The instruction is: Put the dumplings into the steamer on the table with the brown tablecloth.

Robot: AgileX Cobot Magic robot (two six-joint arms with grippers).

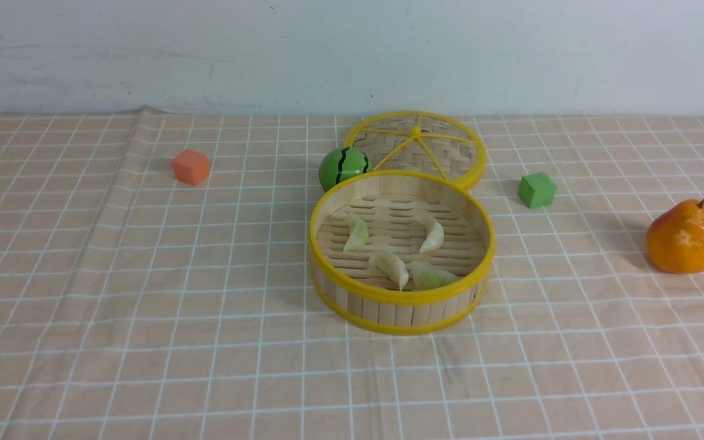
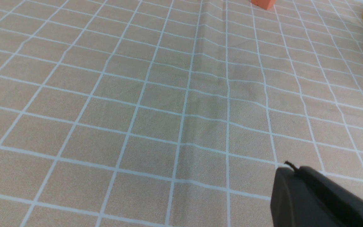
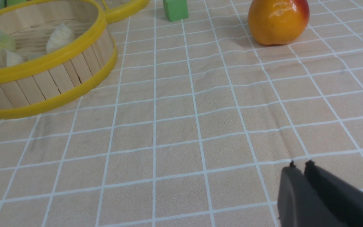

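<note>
The round bamboo steamer stands mid-table on the brown grid tablecloth. Several pale dumplings lie on its slatted floor: one at the left, one at the right, two at the front. The steamer and some dumplings also show in the right wrist view. Neither arm shows in the front view. My left gripper is shut and empty above bare cloth. My right gripper is barely open and empty above cloth, apart from the steamer.
The flat woven lid lies behind the steamer, with a green striped ball beside it. An orange cube sits far left, a green cube right of the steamer, and a pear at the far right.
</note>
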